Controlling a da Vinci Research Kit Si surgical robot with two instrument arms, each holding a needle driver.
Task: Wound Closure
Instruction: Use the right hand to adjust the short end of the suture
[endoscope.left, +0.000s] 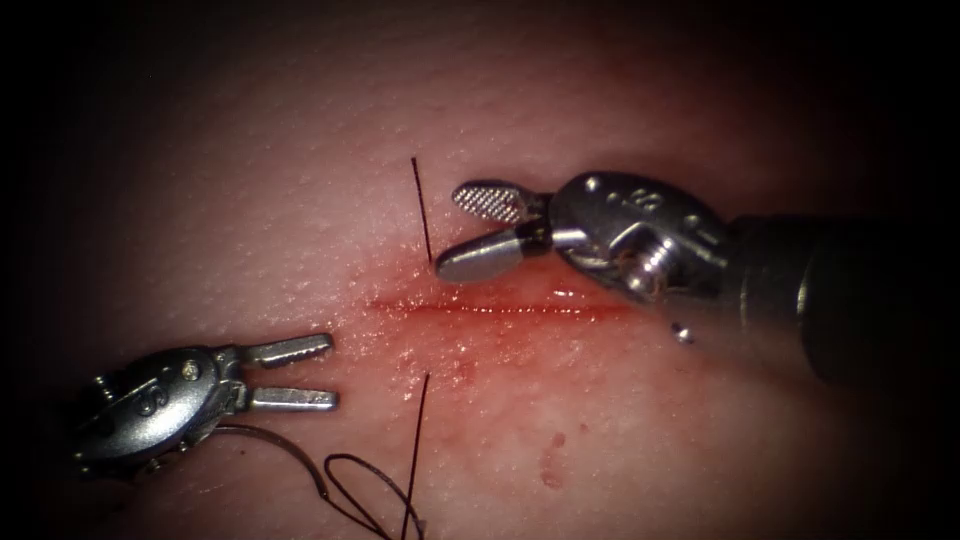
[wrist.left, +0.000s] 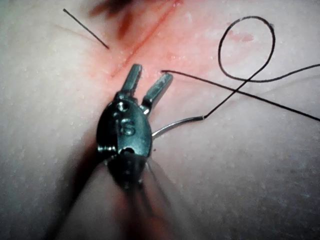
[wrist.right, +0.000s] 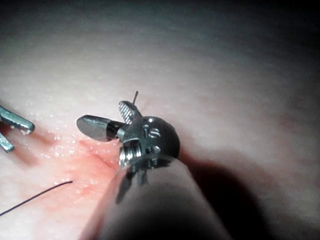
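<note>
**A:** What are your two end effectors doing right now?

**B:** My right end effector (endoscope.left: 478, 232) is hovering just beyond the cut (endoscope.left: 500, 308), on its far side, with both jaws spread wide and grasping nothing. The upper jaw is showing its cross-hatched gripping face. My left end effector (endoscope.left: 300, 375) is sitting near and to the left of the cut, jaws parted, also released and empty.

**A:** And the needle?

**B:** The needle (wrist.left: 177, 124) is lying free on the tissue (endoscope.left: 250, 180) beside my left tool's wrist, out of the tissue, a thin grey steel curve. The thread (wrist.left: 250, 50) is running on from its end, coiling into a loop on the near side.

**A:** Is thread already crossing the wound?

**B:** One black strand (endoscope.left: 422, 210) is standing up out of the skin on the far side, next to my right jaws, and another strand (endoscope.left: 417, 440) is entering on the near side, roughly opposite. Whether they join underneath I cannot tell.

**A:** How are you expecting these things to handle?

**B:** I'm judging the needle to be stiff, smooth and slippery, so I'd be taking it on the body of its curve, away from both the point and the thread end. The thread is looking fine, limp and springy enough to kink. The tissue is looking soft, pale and pebbled, and wet with glossy red fluid (endoscope.left: 470, 350) around the cut, so it's probably giving way and tearing under a hard pinch.
</note>
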